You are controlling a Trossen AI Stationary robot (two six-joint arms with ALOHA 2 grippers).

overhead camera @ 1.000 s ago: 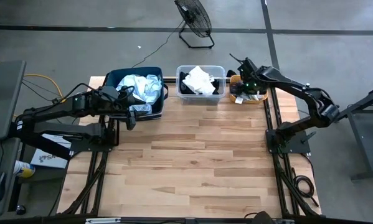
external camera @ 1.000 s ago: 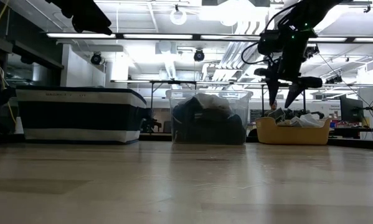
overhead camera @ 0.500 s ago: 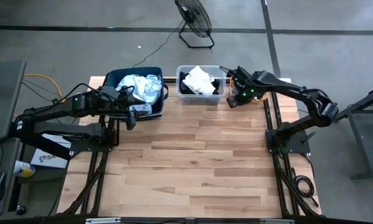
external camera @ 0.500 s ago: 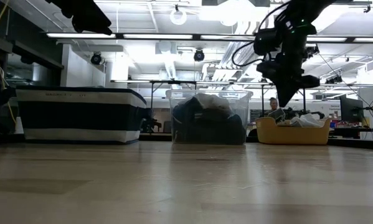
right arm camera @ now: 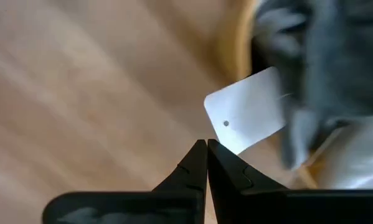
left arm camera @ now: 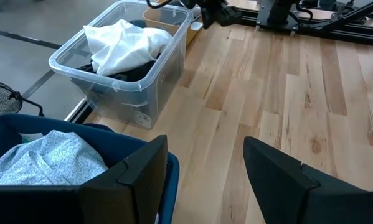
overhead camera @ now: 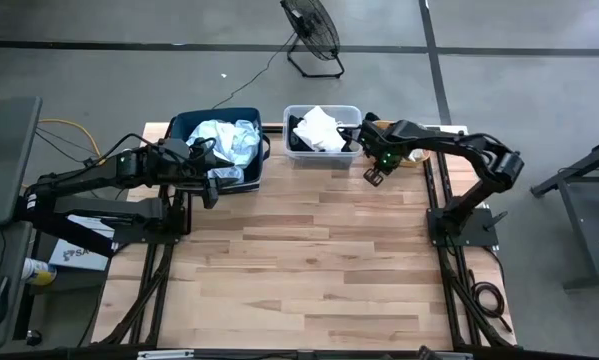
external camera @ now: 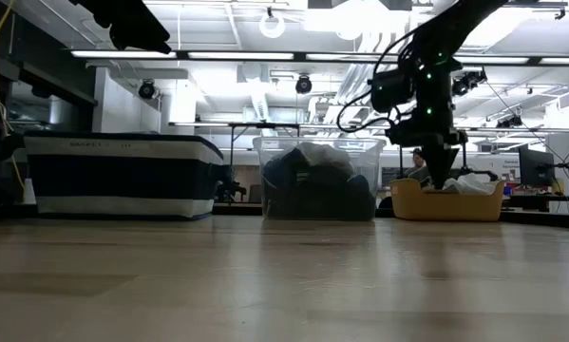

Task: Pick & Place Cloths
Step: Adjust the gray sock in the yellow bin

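Cloths fill three containers along the table's far edge. A pale blue cloth (overhead camera: 224, 140) lies in the navy bin (overhead camera: 184, 130). White and black cloths (overhead camera: 319, 128) lie in the clear tub (left arm camera: 142, 93). Grey and white cloths (right arm camera: 323, 62) lie in the orange tub (external camera: 445, 201). My right gripper (overhead camera: 372, 173) is shut and points down over the wood just in front of the orange tub, holding nothing; a white tag (right arm camera: 248, 118) shows just past its tips. My left gripper (left arm camera: 205, 180) waits open by the navy bin's near right corner.
The wooden table (overhead camera: 309, 260) stretches from the containers to the near edge. A fan (overhead camera: 312, 30) stands on the floor beyond the far edge. The arms' dark frames run along both sides of the table.
My right gripper has shut with nothing between its fingers. It has left the space above the orange tub, going down and toward the table's near edge, and it has rolled about its own axis. The cloths have not moved.
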